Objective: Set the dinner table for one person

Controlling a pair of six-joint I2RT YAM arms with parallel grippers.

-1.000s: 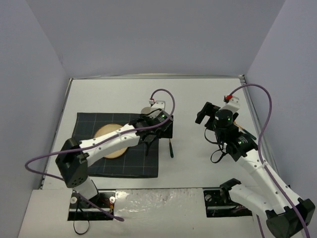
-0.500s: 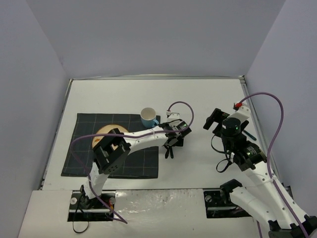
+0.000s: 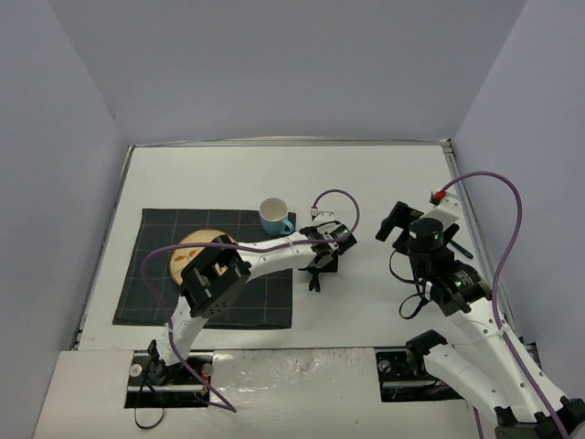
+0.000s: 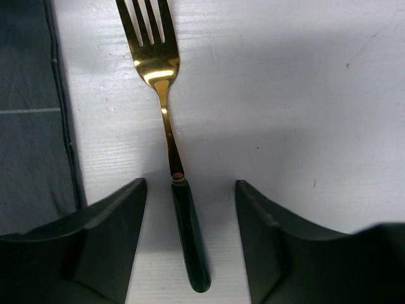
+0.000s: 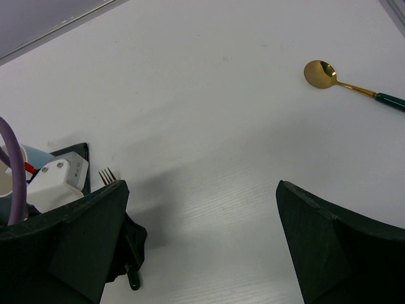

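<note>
White dinner table across the middle of the top view. At centre, gold fork with dark handle flat on it, just right of checked placemat. Left gripper half-wide, straddling the handle, gaps either side. Right gripper wide, holding nothing, centre-right. Blue cup at placemat's upper right corner; spoon upper right in right wrist view.

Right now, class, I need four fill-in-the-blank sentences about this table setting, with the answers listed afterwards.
1. The fork on the white table has a head coloured ____.
2. Its dark handle lies ____ the left fingers, untouched.
3. The cup at the placemat's far corner is ____ outside.
4. The utensil lying alone in the right wrist view is a ____.
Missing words: gold; between; blue; spoon.
</note>
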